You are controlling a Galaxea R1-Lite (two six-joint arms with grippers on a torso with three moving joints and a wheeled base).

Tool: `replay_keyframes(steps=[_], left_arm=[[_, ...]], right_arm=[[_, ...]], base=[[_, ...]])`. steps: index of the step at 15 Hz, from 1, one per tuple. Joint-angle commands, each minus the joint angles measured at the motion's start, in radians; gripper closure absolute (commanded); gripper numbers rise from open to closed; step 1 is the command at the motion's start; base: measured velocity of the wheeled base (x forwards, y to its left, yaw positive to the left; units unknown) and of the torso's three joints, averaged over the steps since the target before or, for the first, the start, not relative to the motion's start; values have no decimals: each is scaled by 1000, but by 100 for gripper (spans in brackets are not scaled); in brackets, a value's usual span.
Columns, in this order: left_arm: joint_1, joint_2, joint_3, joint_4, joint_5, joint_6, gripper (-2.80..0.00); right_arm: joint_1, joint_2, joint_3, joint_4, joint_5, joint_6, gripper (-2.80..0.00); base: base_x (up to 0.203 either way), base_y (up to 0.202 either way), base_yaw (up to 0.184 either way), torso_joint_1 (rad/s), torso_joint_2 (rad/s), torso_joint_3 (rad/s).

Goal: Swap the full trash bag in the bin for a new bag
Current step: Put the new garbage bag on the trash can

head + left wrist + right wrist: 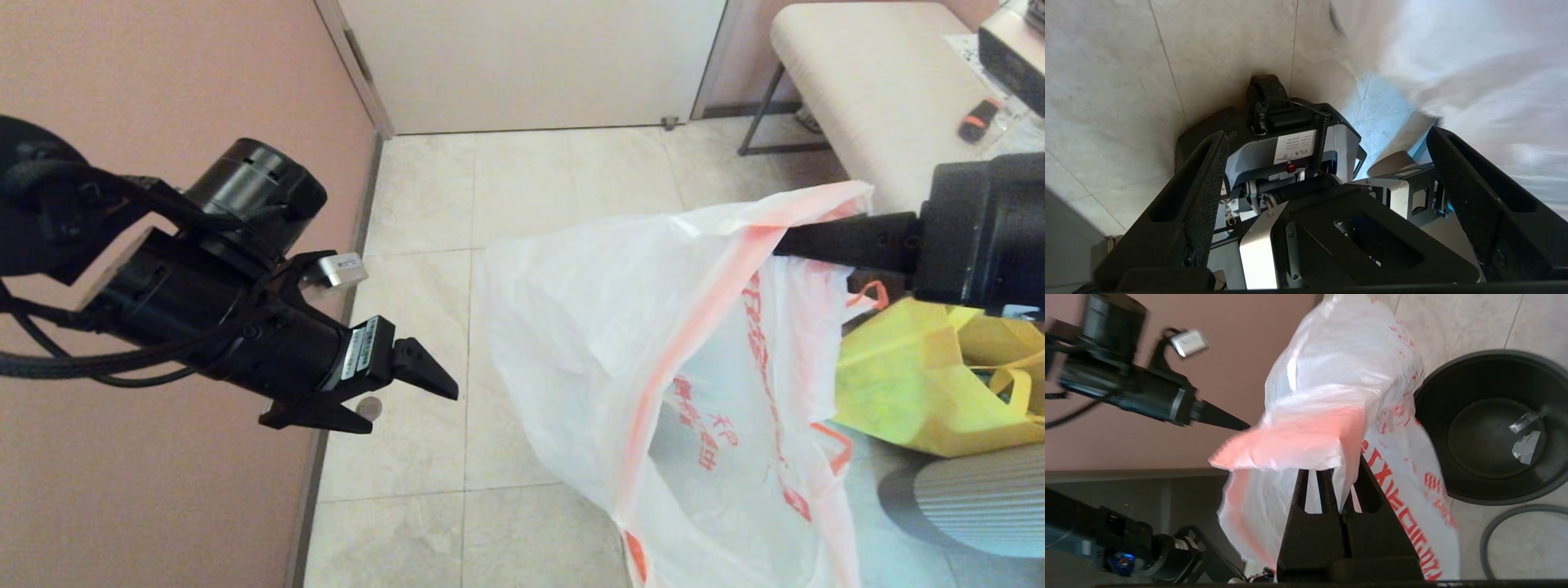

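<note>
Right gripper (1345, 473) pinched shut on the orange-pink rim of the new bag (653, 351), which hangs slack above the floor, the empty bin (1490, 424) below and beside it, hoop (1515, 535) lying loose close by. Left gripper (384, 392) spread wide, just short of the bag. Judgement: take the opposite rim edge cleanly, single layer, then spread the mouth over the bin.

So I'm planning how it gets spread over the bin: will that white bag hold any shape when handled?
Probably not. The new bag hangs limp and crumpled from the right tool, shut on its pink rim, so it looks floppy. It seems very light: thin, see-through film with nothing visible inside. It will likely need the open left tool to spread its mouth over the bin.
</note>
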State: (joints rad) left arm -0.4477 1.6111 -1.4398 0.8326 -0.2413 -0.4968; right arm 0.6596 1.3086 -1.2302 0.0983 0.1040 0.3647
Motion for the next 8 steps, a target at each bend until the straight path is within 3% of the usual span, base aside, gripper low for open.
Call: replay_keyframes(steps=[1, 6, 8], left_arm=[[0, 1, 4, 5, -2, -3, -280], [0, 4, 1, 7, -1, -3, -280], [4, 13, 2, 7, -1, -3, -280]], right_arm=[[-12, -24, -59, 70, 1, 4, 0], [-83, -28, -143, 230, -1, 6, 0], [-92, -25, -161, 273, -47, 7, 0]], base=[[0, 0, 0, 0, 0, 0], [0, 0, 0, 0, 0, 0], [0, 0, 0, 0, 0, 0]])
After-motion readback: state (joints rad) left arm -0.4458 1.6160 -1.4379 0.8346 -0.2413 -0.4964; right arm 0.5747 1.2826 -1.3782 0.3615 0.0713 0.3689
